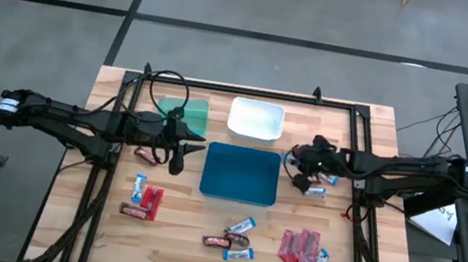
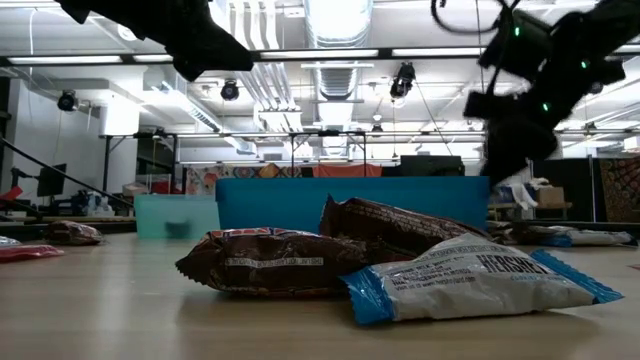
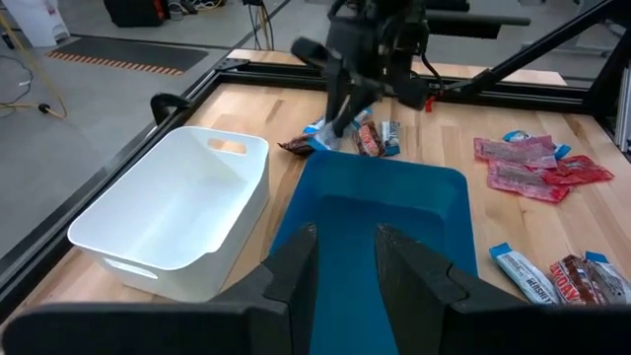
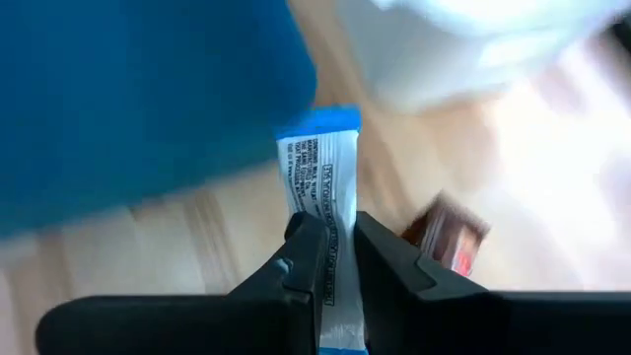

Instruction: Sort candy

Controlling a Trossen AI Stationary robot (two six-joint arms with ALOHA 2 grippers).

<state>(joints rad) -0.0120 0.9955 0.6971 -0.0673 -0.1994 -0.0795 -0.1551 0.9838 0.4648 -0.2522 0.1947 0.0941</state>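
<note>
Candy bar (image 2: 478,281) marked "HERSHEY'S"

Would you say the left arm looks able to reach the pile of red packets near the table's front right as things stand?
Probably not easily: the left gripper hangs left of the blue tray, while the red packets lie beyond it, on the right arm's side.

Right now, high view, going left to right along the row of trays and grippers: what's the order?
left gripper → blue tray → right gripper, shut on a blue-and-white bar. The green tray and white tray sit farther back, green left of white.
</note>
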